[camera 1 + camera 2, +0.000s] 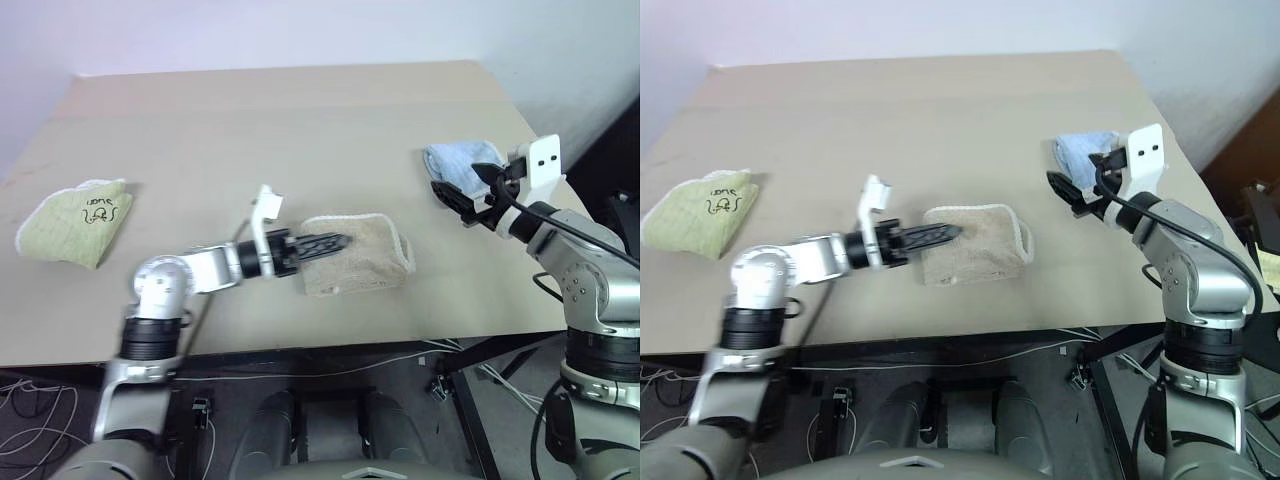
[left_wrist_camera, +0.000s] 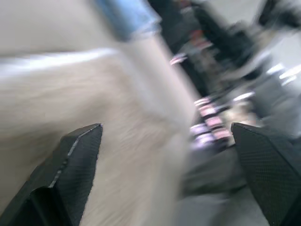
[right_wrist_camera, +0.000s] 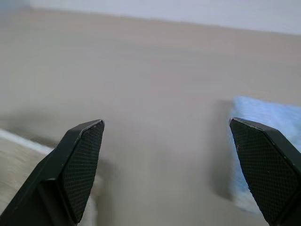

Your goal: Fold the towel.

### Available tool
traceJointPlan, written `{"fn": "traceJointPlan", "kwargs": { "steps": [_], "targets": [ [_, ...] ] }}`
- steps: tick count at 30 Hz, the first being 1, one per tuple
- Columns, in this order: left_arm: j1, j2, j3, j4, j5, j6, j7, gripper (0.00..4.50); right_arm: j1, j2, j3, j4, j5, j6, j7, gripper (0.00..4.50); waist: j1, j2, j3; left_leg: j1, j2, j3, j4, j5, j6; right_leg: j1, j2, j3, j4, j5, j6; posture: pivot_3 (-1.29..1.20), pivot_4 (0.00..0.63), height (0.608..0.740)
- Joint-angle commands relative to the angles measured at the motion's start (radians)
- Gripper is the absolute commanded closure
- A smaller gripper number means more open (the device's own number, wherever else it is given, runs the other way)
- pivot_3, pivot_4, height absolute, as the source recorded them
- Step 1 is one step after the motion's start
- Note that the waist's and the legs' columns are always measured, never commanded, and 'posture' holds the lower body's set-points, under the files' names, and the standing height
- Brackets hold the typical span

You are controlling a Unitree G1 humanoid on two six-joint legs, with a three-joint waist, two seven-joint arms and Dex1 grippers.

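Left gripper (image 1: 335,241), jaws wide, empty, over beige towel (image 1: 365,262), folded at table (image 1: 300,120) front-centre. Towel looks soft, light, limp; best pinched at a corner/hem. Right gripper (image 1: 462,205), jaws wide, empty, beside blue cloth (image 1: 455,158).

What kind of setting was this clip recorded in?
Probably a lab or test room, not a home: a bare tan table carries only three cloths, beige towel, green cloth and blue cloth, with loose cables on the floor beneath.
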Motion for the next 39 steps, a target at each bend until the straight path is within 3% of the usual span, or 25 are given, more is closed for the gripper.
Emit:
{"fn": "traceJointPlan", "kwargs": {
  "steps": [1, 4, 7, 14, 19, 27, 34, 39],
  "targets": [
    [-0.005, 0.046, -0.046, -0.081, 0.225, -0.365, -0.206, 0.02, -0.033, 0.058, 0.053, -0.055, 0.068, 0.021, 0.017, 0.19, 0.006, 0.0, 0.0, 0.0, 0.0, 0.0, 0.0, 0.0, 0.0, 0.0, -0.001, 0.0, -0.001, 0.0, 0.0, 0.0, 0.15, 0.74],
    [-0.028, 0.017, -0.049, -0.017, 0.3, -0.507, -0.266, 0.0, -0.049, 0.111, 0.107, -0.045, 0.063, 0.011, -0.001, 0.93, 0.009, 0.0, 0.0, -0.002, -0.001, 0.0, 0.0, -0.002, -0.002, 0.0, -0.006, 0.0, -0.003, 0.0, -0.001, 0.0, 0.15, 0.74],
    [-0.069, -0.058, -0.048, 0.073, 0.345, -0.59, -0.28, 0.56, -0.061, 0.148, 0.162, -0.021, 0.039, -0.014, -0.007, 1.94, 0.016, 0.0, 0.0, -0.002, -0.002, 0.0, 0.0, -0.002, -0.001, -0.001, -0.006, 0.0, -0.003, 0.0, 0.0, 0.0, 0.15, 0.74],
    [-0.123, -0.153, -0.099, 0.208, 0.423, -0.675, -0.374, 2.96, -0.087, 0.181, 0.2, 0.021, 0.031, -0.048, 0.008, 4.44, 0.017, 0.0, 0.0, -0.003, -0.001, 0.0, 0.0, -0.001, 0.001, -0.003, -0.002, -0.001, -0.001, 0.002, 0.004, 0.0, 0.15, 0.74],
    [-0.146, -0.185, -0.125, 0.287, 0.487, -0.734, -0.411, 4.43, -0.088, 0.19, 0.22, 0.039, 0.032, -0.063, 0.019, 4.5, 0.009, 0.0, 0.0, -0.003, -0.001, 0.0, 0.001, -0.001, 0.002, -0.003, -0.001, 0.0, 0.001, 0.003, 0.005, 0.0, 0.15, 0.74],
    [-0.112, -0.261, -0.208, 0.316, 0.539, -0.785, -0.503, 4.43, -0.037, 0.195, 0.236, 0.057, 0.036, -0.057, 0.038, 4.5, 0.001, 0.0, 0.0, -0.003, -0.001, 0.0, 0.002, -0.001, 0.002, -0.002, -0.001, -0.001, 0.001, 0.004, 0.007, 0.0, 0.15, 0.74],
    [-0.076, -0.266, -0.28, 0.355, 0.649, -0.833, -0.51, 4.43, 0.044, 0.213, 0.308, 0.134, -0.026, -0.105, 0.053, 4.5, -0.001, 0.0, 0.0, -0.001, 0.0, 0.0, 0.002, -0.001, 0.002, -0.002, 0.0, 0.0, 0.004, 0.004, 0.007, 0.0, 0.15, 0.74],
    [-0.032, -0.245, -0.346, 0.43, 0.758, -0.905, -0.52, 4.43, 0.05, 0.29, 0.304, 0.297, -0.05, -0.153, 0.031, 4.5, -0.004, 0.0, 0.0, 0.0, 0.0, 0.0, 0.003, -0.001, 0.002, -0.001, 0.001, 0.0, 0.005, 0.004, 0.007, 0.0, 0.15, 0.74]
  ]
}}
